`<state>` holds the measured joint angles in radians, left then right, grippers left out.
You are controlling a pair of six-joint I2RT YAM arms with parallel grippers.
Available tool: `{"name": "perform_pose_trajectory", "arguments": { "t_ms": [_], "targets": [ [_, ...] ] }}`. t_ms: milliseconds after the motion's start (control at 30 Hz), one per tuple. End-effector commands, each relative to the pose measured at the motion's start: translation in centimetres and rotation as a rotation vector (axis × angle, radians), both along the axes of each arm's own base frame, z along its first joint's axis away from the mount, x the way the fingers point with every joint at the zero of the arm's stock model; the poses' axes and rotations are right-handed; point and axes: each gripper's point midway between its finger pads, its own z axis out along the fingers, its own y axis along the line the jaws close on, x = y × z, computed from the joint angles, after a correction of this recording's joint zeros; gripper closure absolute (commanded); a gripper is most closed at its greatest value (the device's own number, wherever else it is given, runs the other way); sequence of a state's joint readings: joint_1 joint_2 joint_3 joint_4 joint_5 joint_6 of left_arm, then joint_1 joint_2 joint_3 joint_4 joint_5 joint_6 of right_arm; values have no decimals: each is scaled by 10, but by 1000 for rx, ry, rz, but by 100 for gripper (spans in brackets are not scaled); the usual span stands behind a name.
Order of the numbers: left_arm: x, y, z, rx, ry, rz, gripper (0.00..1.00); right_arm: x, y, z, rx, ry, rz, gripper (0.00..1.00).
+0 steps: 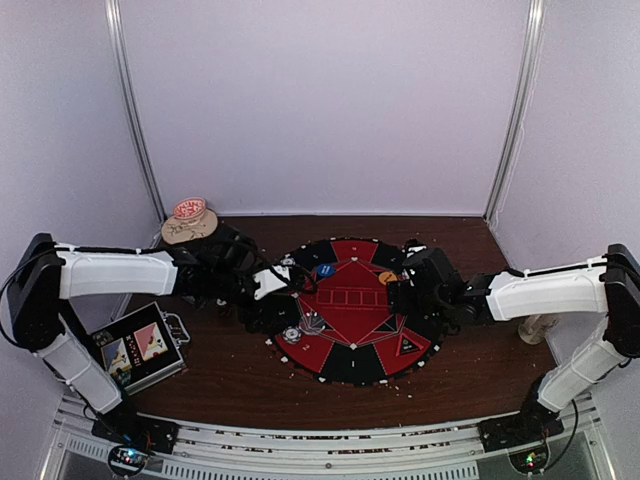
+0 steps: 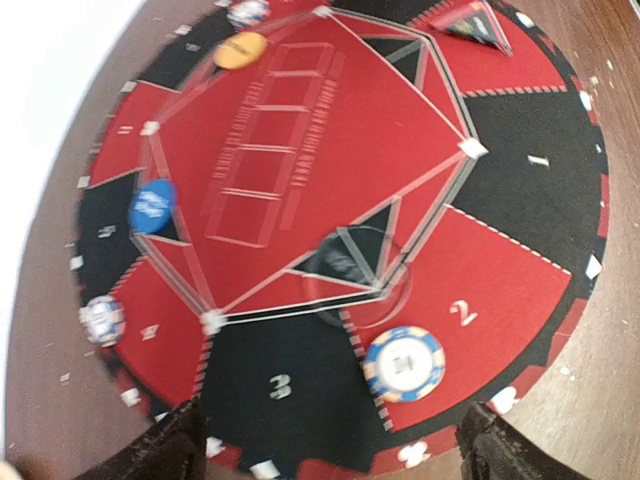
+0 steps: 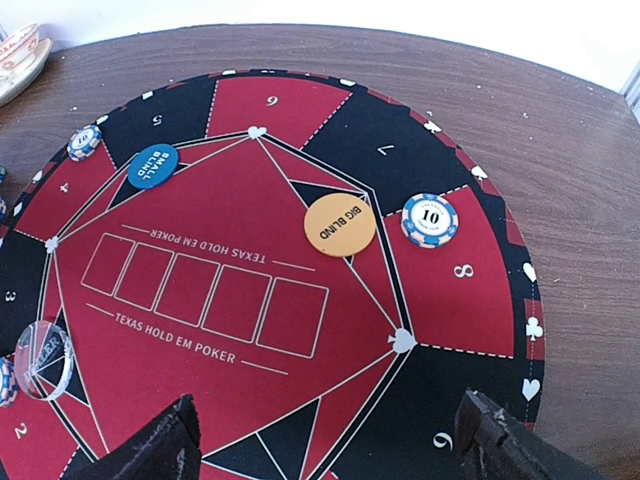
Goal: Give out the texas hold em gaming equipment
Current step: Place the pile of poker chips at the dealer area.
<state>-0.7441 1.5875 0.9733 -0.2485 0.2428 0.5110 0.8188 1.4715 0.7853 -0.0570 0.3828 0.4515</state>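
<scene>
A round red-and-black poker mat (image 1: 352, 362) lies in the middle of the table. A blue-and-white striped chip (image 2: 403, 364) rests on red sector 2, just ahead of my left gripper (image 2: 335, 455), which is open over black sector 3 and holds nothing. Another chip (image 2: 103, 320) sits at the mat's rim, and a clear round button (image 2: 355, 270) lies near the centre. My right gripper (image 3: 325, 450) is open and empty above the mat near sector 9. Ahead of it lie the orange button (image 3: 340, 224), a "10" chip (image 3: 430, 220), the blue button (image 3: 153, 166) and a chip (image 3: 84, 142).
A metal case with card pictures (image 1: 140, 348) lies at the front left of the brown table. A red-and-white bowl on a beige plate stands at the back left. Both arms reach in over the mat's left and right edges.
</scene>
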Motion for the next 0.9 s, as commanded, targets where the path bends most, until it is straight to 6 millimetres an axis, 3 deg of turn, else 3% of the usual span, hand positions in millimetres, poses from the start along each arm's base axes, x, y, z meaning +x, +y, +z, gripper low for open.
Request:
{"name": "perform_pose_trajectory", "arguments": {
  "t_ms": [0,133,233,467,667,867],
  "targets": [
    [41,30,54,-62,-83,120,8,2,2,10,13,-25,-4,10],
    [91,65,87,-98,-115,245,2,2,2,10,12,-25,-6,10],
    [132,90,90,-81,-109,340,2,3,2,9,10,-24,-7,10],
    [208,127,46,-6,-15,487,2,3,3,6,7,-20,-5,10],
    [238,135,26,31,37,526,2,4,4,3,-2,-14,-7,10],
    [238,146,-4,81,105,544,2,4,4,2,-2,-11,-5,11]
  ]
}}
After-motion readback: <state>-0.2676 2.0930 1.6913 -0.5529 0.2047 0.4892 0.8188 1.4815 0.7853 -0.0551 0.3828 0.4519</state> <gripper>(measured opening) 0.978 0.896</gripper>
